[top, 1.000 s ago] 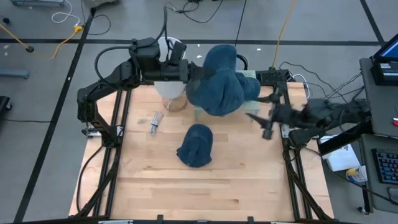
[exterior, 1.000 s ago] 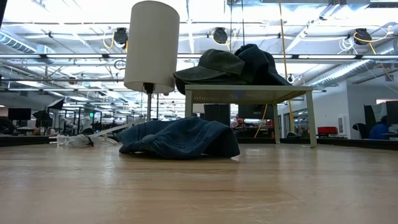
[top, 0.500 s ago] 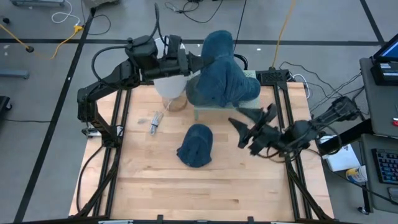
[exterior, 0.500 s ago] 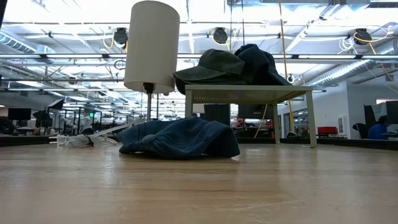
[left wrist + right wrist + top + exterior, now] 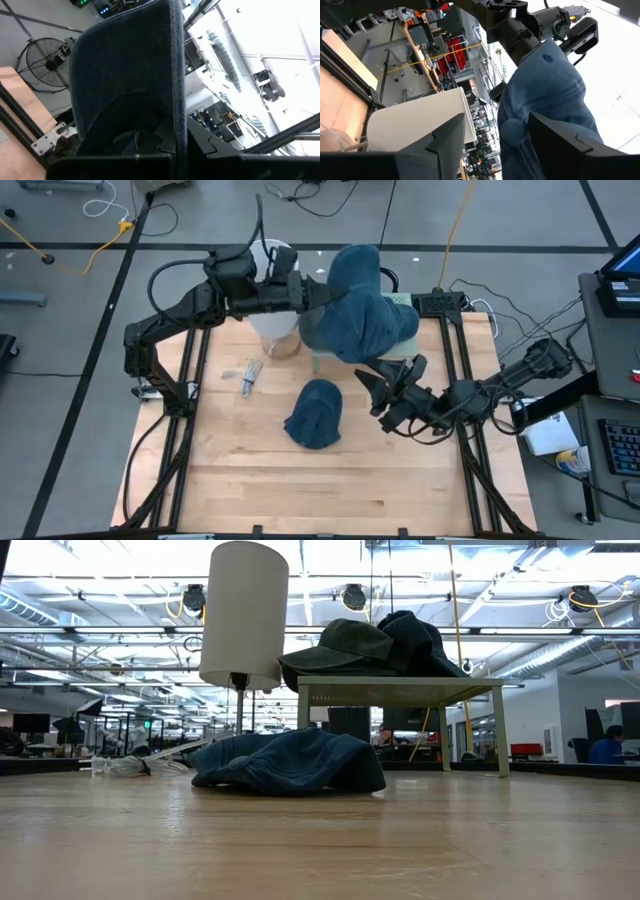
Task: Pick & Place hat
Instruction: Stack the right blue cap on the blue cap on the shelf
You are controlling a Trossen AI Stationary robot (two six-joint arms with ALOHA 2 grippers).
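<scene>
1. Nearest in the low view, a blue hat (image 5: 290, 763) lies crumpled on the wooden table (image 5: 300, 480), at its middle; in the high view it sits at (image 5: 316, 413), free of both arms.
2. Behind it stands a small pale stand (image 5: 400, 690) carrying a dark cap (image 5: 340, 646) with more dark cloth heaped beside it. A white lamp shade (image 5: 244, 614) rises to one side, and a clear crumpled wrapper (image 5: 250, 373) lies on the boards near the lamp's foot.
3. The right gripper (image 5: 388, 388) hovers low just beside the stand, near the lying hat but apart from it, its two fingers half open. Its own camera looks up past those fingers (image 5: 447, 140) at the held cloth.
4. A second ago that arm was out at the table's right edge; it has since swung inward over the boards toward the stand. The lying hat and the cap have not moved.
5. Farthest back, the left gripper (image 5: 312, 295) is raised over the stand, pinching a large blue hat (image 5: 355, 305) that hangs from it and hides the stand's top from above. The cloth drapes right across the left wrist view (image 5: 130, 85). This arm has barely shifted.
</scene>
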